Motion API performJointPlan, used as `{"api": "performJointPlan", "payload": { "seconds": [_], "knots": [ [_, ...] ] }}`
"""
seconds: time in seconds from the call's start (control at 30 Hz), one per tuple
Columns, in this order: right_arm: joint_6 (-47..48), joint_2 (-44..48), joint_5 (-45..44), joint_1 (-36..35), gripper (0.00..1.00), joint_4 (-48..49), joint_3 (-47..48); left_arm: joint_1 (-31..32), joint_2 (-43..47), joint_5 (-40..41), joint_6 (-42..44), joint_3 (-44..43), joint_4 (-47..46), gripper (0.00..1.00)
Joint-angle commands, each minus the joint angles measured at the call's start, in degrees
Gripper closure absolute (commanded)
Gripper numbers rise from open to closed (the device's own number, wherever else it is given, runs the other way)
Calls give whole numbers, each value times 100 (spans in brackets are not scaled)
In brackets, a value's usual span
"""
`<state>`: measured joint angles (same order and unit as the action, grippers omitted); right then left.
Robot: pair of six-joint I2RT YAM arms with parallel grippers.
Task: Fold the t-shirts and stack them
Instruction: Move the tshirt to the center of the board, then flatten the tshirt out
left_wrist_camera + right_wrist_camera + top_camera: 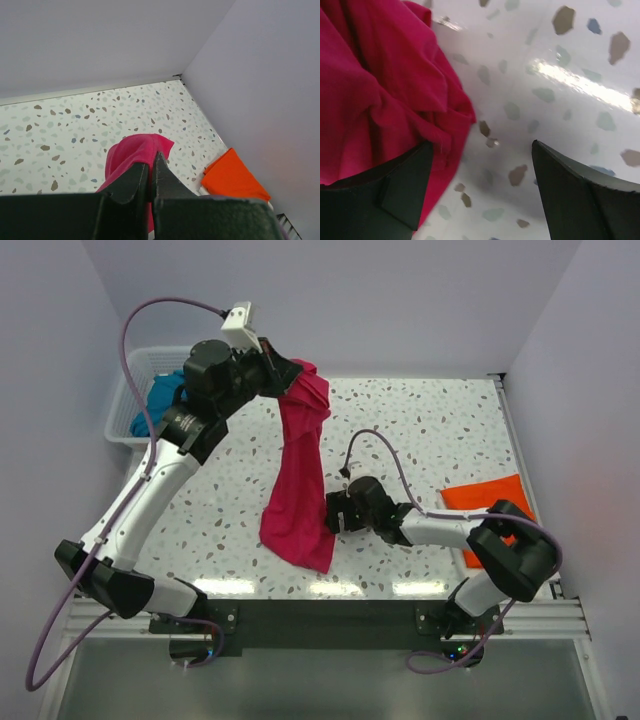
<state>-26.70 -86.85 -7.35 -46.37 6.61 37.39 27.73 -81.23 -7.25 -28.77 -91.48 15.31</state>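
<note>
Speckled white table [420,430] between pale walls: a crimson-pink t-shirt [300,490] hangs from one arm, with the other arm low at its hem.

Nearest the bases, the right gripper [335,512] sits by the shirt's bottom edge, where the cloth pools on the table. Its jaws are spread wide and hold nothing, one finger over the fabric's edge and the other over bare tabletop. To its right an orange t-shirt [485,498] lies flat and folded. Farther back, the raised left gripper [285,372] is pinched tight on the top of the pink shirt. At the far left a white basket [125,405] holds a teal-blue t-shirt [160,400].
</note>
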Motion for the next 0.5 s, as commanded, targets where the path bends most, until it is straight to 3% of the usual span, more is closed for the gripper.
{"api": "performJointPlan", "payload": {
  "seconds": [0.0, 0.17, 0.33, 0.47],
  "knots": [
    [-37, -147, 471, -4, 18, 1360, 129, -13, 362, 100, 223, -28, -55, 100],
    [-142, -17, 393, -12, 21, 1422, -56, -13, 468, 109, 267, 25, 7, 100],
    [-134, 755, 252, -12, 23, 1396, -372, -13, 512, 65, 267, 34, -10, 100],
    [6, 679, 463, -30, 25, 1360, -259, -21, 512, 13, 250, 69, -28, 100]
  ]
}}
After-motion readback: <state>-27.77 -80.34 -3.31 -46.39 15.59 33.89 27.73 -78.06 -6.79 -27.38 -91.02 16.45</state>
